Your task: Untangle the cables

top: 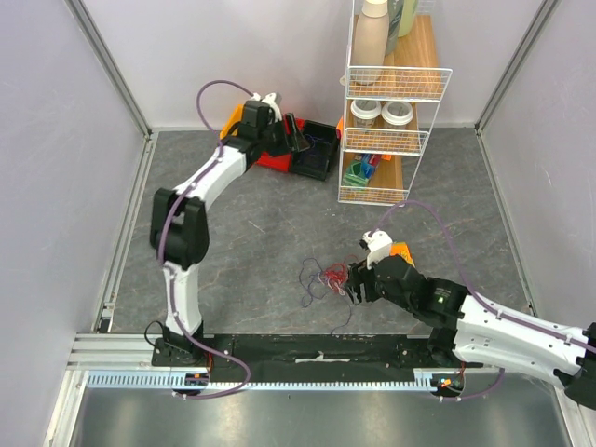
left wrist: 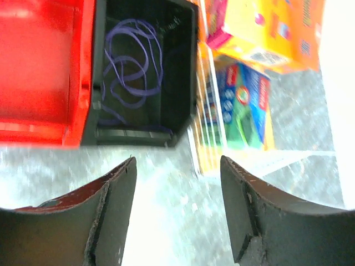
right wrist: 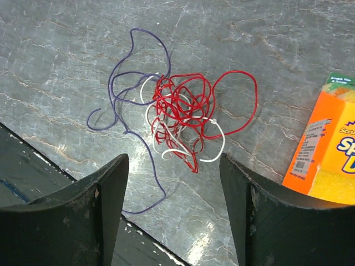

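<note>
A tangle of thin red, white and dark blue cables (right wrist: 180, 113) lies on the grey table; it shows small in the top view (top: 326, 277). The red cable (right wrist: 233, 100) loops to the right, the white cable (right wrist: 213, 149) curls through it, and the blue cable (right wrist: 119, 88) trails left and toward the table's front edge. My right gripper (right wrist: 175, 183) is open and empty just above and short of the tangle; it also shows in the top view (top: 357, 284). My left gripper (left wrist: 177, 183) is open and empty at the back, by a black bin (left wrist: 186, 66) that holds a loose blue cable (left wrist: 133, 61).
A red bin (left wrist: 39, 72) stands beside the black bin (top: 317, 154). A white wire shelf rack (top: 386, 140) with bottles, jars and boxes stands at the back right. An orange box (right wrist: 327, 149) lies right of the tangle. A black strip (top: 317, 349) runs along the front edge.
</note>
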Robot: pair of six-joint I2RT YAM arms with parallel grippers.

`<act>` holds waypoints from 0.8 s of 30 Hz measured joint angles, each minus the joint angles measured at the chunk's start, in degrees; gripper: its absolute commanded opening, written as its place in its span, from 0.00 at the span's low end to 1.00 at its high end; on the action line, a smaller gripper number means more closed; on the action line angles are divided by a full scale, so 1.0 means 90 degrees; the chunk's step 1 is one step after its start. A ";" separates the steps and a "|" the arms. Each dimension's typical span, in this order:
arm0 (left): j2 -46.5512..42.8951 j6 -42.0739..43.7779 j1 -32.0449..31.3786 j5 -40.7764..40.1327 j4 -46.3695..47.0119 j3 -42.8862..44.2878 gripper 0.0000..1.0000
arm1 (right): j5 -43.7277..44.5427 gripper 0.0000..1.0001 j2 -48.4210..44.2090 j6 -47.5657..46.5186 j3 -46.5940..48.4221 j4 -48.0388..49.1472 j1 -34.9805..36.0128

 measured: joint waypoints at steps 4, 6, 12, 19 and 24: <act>-0.1773 -0.0087 0.0000 0.0112 0.0180 -0.1649 0.59 | -0.0075 0.74 0.0430 0.0112 0.0313 -0.0148 0.0000; -0.2708 -0.0199 -0.0012 0.0265 0.0486 -0.2681 0.59 | -0.0112 0.73 0.0544 0.0209 0.0340 -0.0151 0.0000; -0.4736 -0.0597 -0.0634 0.0877 0.1705 -0.6059 0.62 | -0.0296 0.69 0.0962 0.0583 0.0311 -0.0075 0.0000; -0.5231 -0.0789 -0.1741 0.1450 0.2348 -0.8558 0.55 | -0.0738 0.69 0.0733 0.1207 -0.0597 0.1139 0.0000; -0.5501 -0.0869 -0.1863 0.0986 0.2458 -0.8701 0.27 | -0.0721 0.70 0.0964 0.1503 -0.0806 0.1481 0.0000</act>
